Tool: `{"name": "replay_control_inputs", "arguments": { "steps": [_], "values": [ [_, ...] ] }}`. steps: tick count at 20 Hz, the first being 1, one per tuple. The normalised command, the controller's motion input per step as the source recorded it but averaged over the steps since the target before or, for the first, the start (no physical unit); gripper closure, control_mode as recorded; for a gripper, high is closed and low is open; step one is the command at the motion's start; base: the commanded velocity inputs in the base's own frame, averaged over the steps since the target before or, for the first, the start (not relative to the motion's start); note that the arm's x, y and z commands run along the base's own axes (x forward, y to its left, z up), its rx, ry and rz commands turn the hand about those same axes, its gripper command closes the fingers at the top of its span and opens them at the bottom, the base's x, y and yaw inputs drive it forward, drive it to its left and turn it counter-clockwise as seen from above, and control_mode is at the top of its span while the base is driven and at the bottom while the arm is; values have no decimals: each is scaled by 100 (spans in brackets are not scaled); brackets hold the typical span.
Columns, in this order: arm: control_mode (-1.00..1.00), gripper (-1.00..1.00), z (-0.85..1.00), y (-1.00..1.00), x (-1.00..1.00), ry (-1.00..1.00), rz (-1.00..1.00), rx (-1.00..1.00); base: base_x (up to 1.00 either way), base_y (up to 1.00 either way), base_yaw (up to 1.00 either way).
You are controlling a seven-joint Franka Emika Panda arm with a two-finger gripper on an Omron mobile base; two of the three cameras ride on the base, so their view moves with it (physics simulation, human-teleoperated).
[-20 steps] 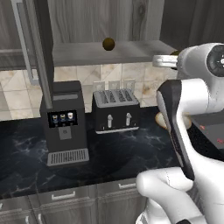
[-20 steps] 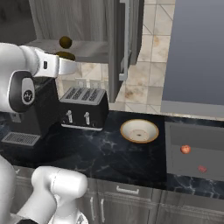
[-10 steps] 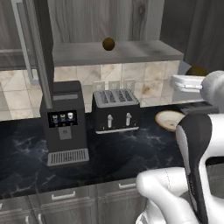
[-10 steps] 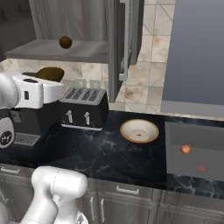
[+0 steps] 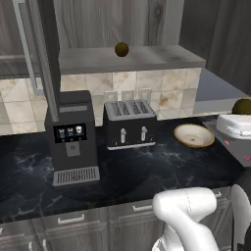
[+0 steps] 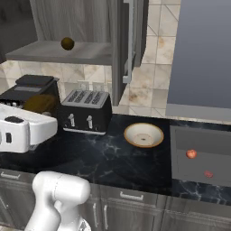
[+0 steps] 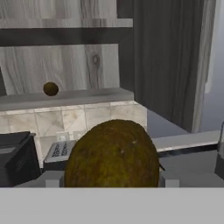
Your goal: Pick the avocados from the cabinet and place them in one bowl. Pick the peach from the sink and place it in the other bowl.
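While a second avocado (image 7: 50, 89) rests on the shelf, the fingers grip an avocado (image 7: 113, 153) between them.

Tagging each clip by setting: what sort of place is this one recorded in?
A simulated home kitchen, by the look of it. A black four-slot toaster and a black coffee machine stand on a dark marbled counter, with a dark grey sink basin beside them and a grey wood-grain wall cabinet above.
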Motion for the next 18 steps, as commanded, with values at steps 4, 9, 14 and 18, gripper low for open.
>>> {"name": "replay_control_inputs", "arguments": {
  "steps": [4, 9, 14, 18],
  "values": [
    [-100, 100, -40, -32, -83, 0, 5, -3, 0, 0, 0],
    [-100, 100, -31, -44, -68, 0, 9, -2, 0, 0, 0],
    [-100, 100, -30, -48, -19, 0, 17, -1, 0, 0, 0],
    [-100, 100, -22, -37, 21, -2, 24, 0, 0, 0, 0]
  ]
}}
